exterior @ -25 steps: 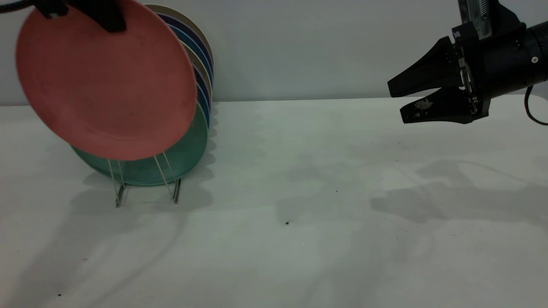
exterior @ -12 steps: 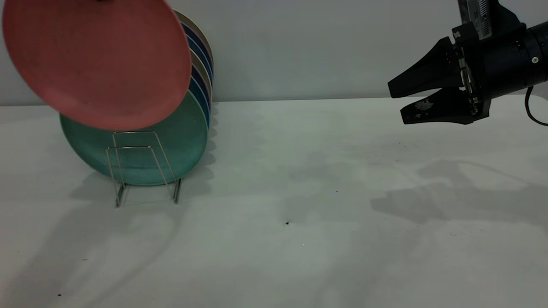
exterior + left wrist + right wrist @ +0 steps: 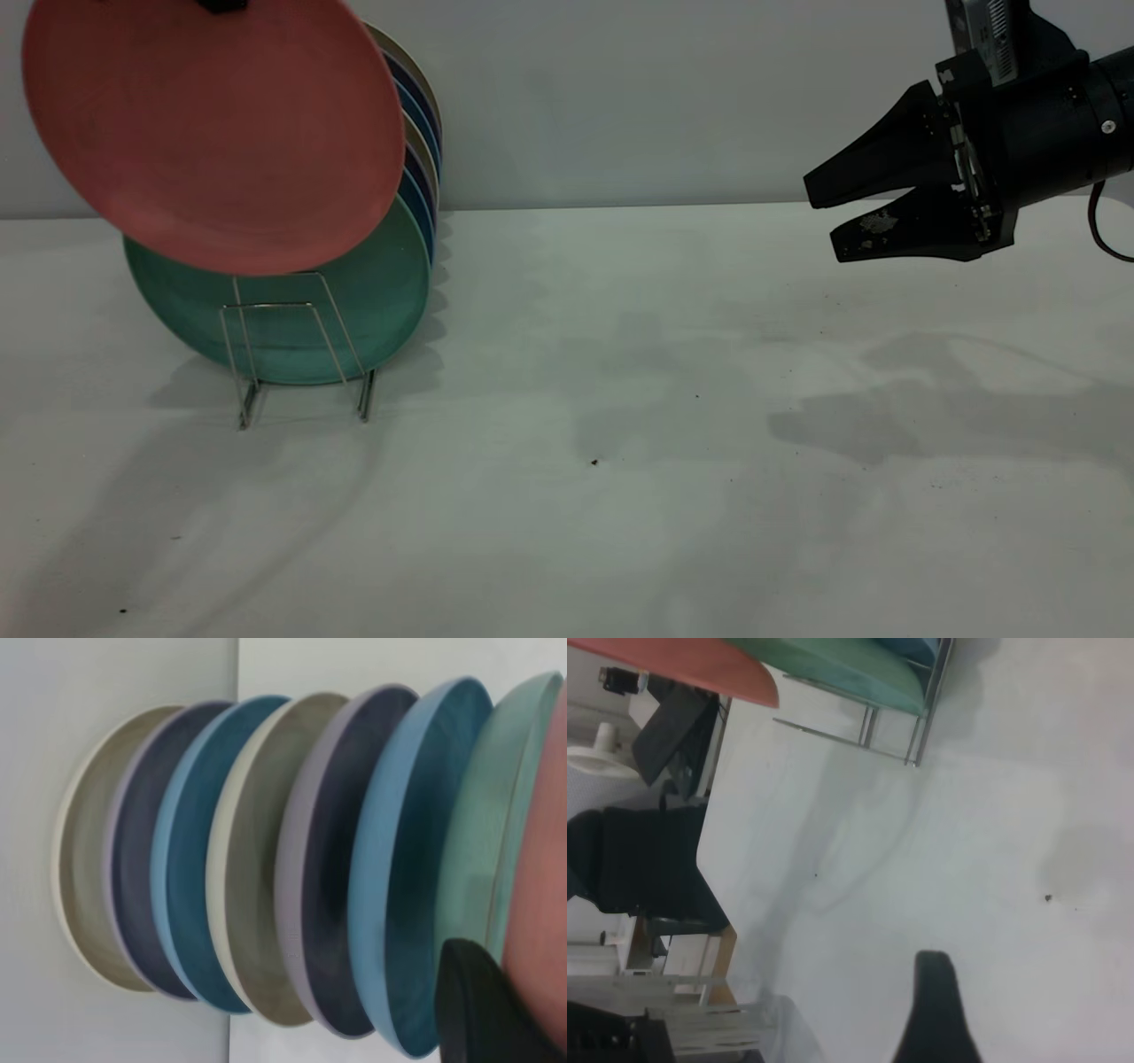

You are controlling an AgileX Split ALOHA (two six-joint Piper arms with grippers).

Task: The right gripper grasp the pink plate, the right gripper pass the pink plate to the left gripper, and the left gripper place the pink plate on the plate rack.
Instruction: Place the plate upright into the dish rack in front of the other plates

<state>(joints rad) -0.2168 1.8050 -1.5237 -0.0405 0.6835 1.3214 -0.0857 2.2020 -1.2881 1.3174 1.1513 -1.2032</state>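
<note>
Pink plate (image 3: pixel 213 133) clamped at its top rim by left gripper (image 3: pixel 221 4), held above plate rack (image 3: pixel 297 350), mint-green plate (image 3: pixel 483 842) just behind, right gripper (image 3: pixel 824 213) parted, well apart.

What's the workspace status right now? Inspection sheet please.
Surface: white table, a few dark specks and shadows.
Job's things: pink plate held up in the air, tilted, in front of the racked plates and above the front loops of the plate rack; not yet seated.
Clutter: seven plates standing in the rack, the mint-green plate frontmost.
Grippers: left gripper clamped on the pink plate's top rim, mostly out of frame; right gripper open and empty, above the table's right side.
Cables: thin black cord looped behind the right gripper.
Surroundings: plain grey wall; furniture beyond the table edge in the right wrist view.
</note>
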